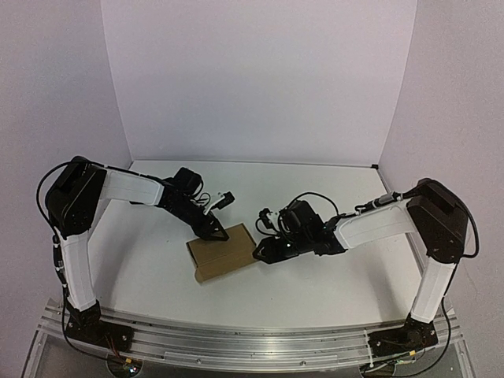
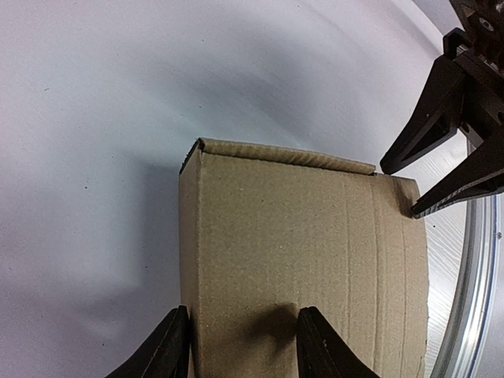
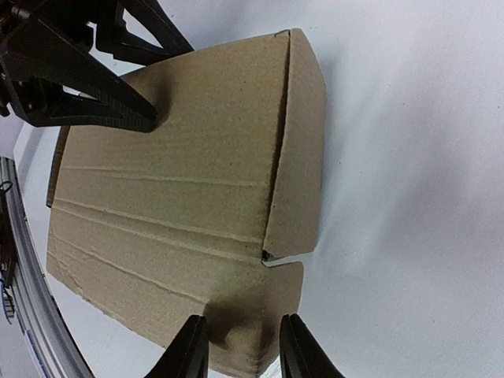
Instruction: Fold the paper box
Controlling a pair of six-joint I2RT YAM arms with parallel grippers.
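**Top view.** The box lay on the white table, centre front, between the two arms. It was closed, low and plain brown. Its long axis ran left to right, with the right end swung slightly away from the bases. The left claw bore on its far left edge, and the right claw stood at its right end. How far either was open could not be judged from this view.

**Left wrist view.** The box ran away from the camera, its near end cut off by the lower frame. The left fingers stood moderately apart, one at the box's left edge and the other over its top face. Whether they pinched anything could not be told. The right claw showed at the far right corner, its jaws parted about that corner.

**Right wrist view.** The right fingers stood apart over the near edge of the box, and no firm hold was visible. A folded end flap lay along the right side, with a small gap at its corner. One of the left claw's tips was over the top face, the other beyond its edge. All faces were plain corrugated board.
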